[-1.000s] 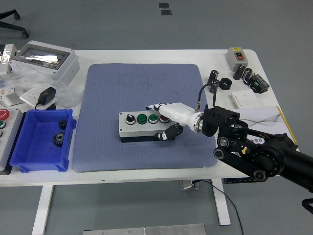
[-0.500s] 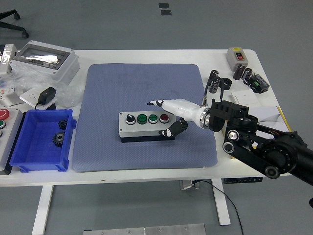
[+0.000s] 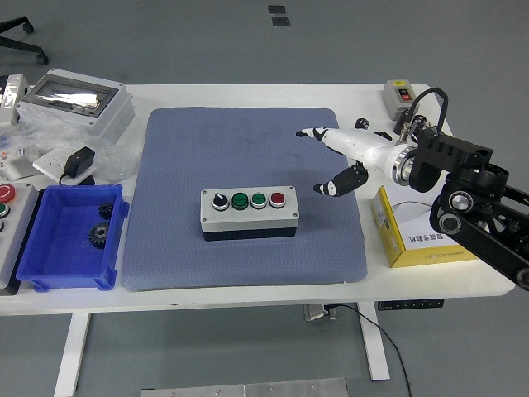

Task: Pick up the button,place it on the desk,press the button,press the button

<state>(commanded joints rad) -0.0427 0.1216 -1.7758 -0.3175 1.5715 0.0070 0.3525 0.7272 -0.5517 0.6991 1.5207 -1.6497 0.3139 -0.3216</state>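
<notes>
In the head view, the button box (image 3: 249,212) is seen on the blue mat (image 3: 245,194), the right hand (image 3: 343,159) spread wide, holding nothing, to its far right. A yellow box (image 3: 411,238), printing unreadable, lies right; a blue bin (image 3: 70,238) on the table (image 3: 273,93) lies left.

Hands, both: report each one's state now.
Left hand: not in view.
Right hand: open, holding nothing, above the mat, right of the button box.

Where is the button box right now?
In the head view, the button box sits on the blue mat, near its middle, left of the robot's open right hand.
</notes>
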